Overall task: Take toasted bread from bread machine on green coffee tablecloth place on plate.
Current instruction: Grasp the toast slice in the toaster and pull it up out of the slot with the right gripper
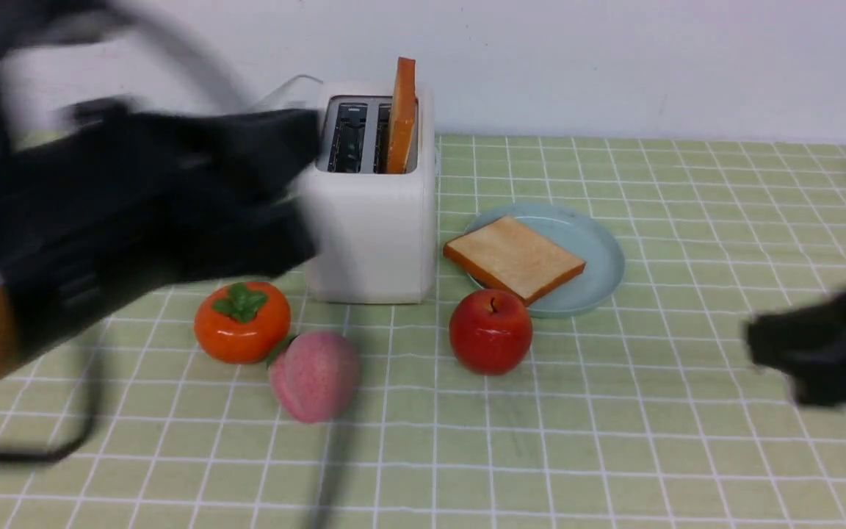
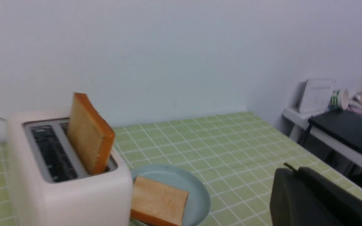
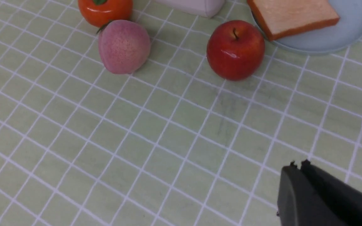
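Tablecloth [image 1: 614, 411]: toast [image 1: 515, 257] on plate [image 1: 603, 250]; left gripper [image 2: 294, 175] seemingly closed.

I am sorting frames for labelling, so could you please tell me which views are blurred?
Front view: the left arm is smeared by motion blur, the bread machine sharp; left wrist view: slightly soft; right wrist view: crisp, glare on the red apple.

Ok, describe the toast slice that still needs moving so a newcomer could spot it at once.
Find the white toaster at the back of the green checked tablecloth. The toast slice stands upright in its slot nearer the pale blue-green plate, poking out of the top. Its twin lies flat on that plate; this one stands on edge.
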Robot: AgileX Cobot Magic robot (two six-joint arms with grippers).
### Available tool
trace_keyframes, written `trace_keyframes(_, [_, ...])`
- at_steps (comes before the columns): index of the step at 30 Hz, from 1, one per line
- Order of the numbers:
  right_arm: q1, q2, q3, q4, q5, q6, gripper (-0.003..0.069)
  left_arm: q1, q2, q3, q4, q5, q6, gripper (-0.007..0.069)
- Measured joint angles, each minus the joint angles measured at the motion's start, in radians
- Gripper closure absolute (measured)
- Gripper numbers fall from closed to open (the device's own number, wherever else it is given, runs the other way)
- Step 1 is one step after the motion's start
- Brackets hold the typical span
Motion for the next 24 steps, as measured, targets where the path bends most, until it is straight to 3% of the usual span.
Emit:
trace_keyframes(5, [0.000, 0.297, -0.235, 0.093, -0.057, -0.108, 0.0643, 0.000, -0.386, 0.207, -0.004, 0.084, -0.003, 0.0638])
trace_keyframes(10, [0.000, 0.498, -0.495, 0.135, -0.065, -0.141, 0.0637, 0.000, -0.593, 0.306, -0.029, 0.181, 0.002, 0.0638])
trace_keyframes(19, [0.001, 0.735, -0.730, 0.150, -0.163, -0.108, 0.0599, 0.000, -0.447, 0.332, -0.093, 0.118, 0.109, 0.0638])
trace_keyframes(22, [-0.004, 0.814, -0.786, 0.150, -0.240, -0.059, 0.0552, 0.000, -0.346, 0.332, -0.091, 0.044, 0.120, 0.0638])
trace_keyframes(24, [-0.012, 0.869, -0.830, 0.151, -0.281, -0.038, 0.0484, 0.000, -0.271, 0.333, -0.081, 0.012, 0.122, 0.0638])
